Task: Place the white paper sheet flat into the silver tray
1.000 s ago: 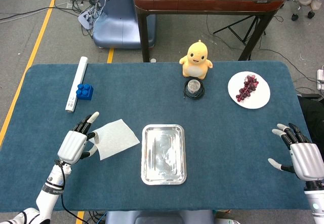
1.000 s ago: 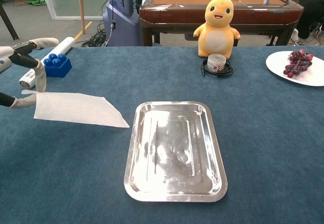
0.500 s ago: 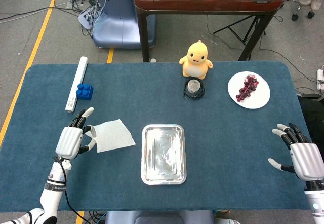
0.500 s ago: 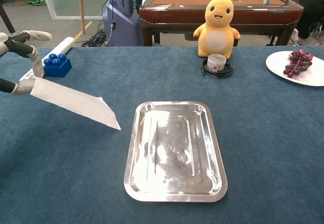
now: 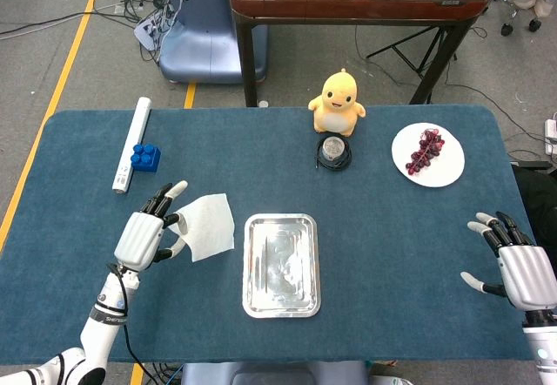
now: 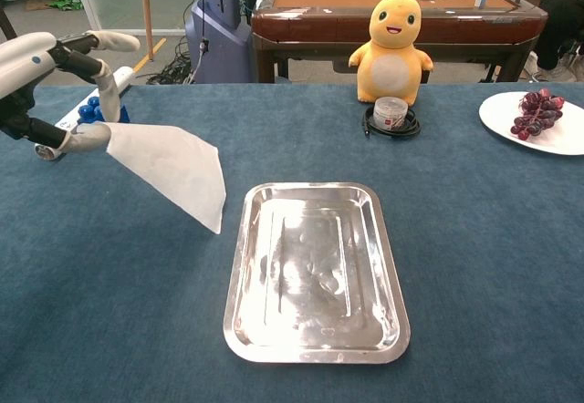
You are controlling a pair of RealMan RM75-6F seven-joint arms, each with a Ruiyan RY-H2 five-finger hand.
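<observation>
Left hand [image 5: 150, 235] pinches white paper sheet [image 6: 173, 170] by one edge, sheet hanging tilted off table [image 5: 392, 254], just left of silver tray [image 5: 280, 265]. Right hand [image 5: 520, 270] idle near table's right edge, fingers apart, nothing held. Pickup done; carry over tray, lay flat and release remain. Tray looks empty, though glare makes that hard to confirm. White plate [image 5: 448, 165] holds grapes [image 5: 426, 149].
</observation>
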